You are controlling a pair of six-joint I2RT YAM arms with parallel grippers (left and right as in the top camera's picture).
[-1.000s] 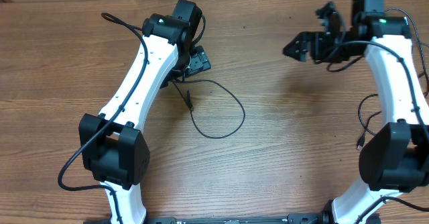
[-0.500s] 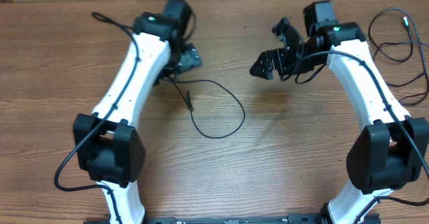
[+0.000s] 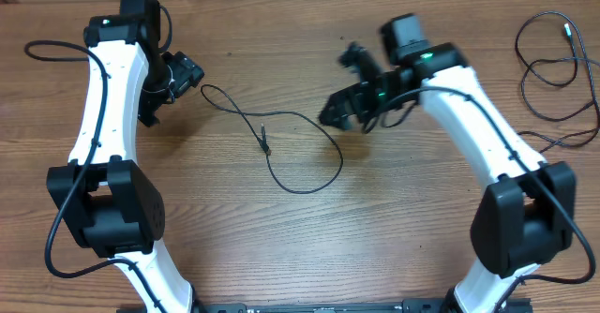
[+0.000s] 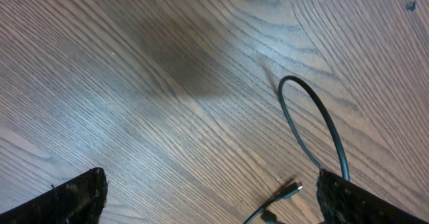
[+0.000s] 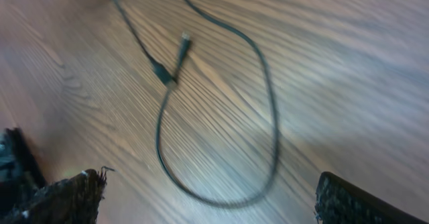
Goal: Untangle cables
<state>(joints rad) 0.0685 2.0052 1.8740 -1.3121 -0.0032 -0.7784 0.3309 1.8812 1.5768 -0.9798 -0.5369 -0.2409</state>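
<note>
A wooden table with a brown, streaky grain fills every view, and a paler strip runs along its far edge; the left arm, white with black joints, rises up the left side and bends inward at the top; the right arm climbs the right side and leans far over toward the middle of the table; the left gripper hangs over the far left of the table with its jaws spread wide and nothing between them, its two dark fingertips framing wood and a cable's plug end in the left wrist view; the right gripper hovers over the centre, likewise gaping and empty, its fingertips well clear of the surface; a thin black cable lies flat between the two grippers, one bend curving up near the left gripper and the rest sweeping into an open loop just below the right gripper; the cord crosses itself where its small plug tip rests; a second cable lies in loose overlapping loops at the far right edge, well apart from the first; a small green light glows on the right arm's wrist.
</note>
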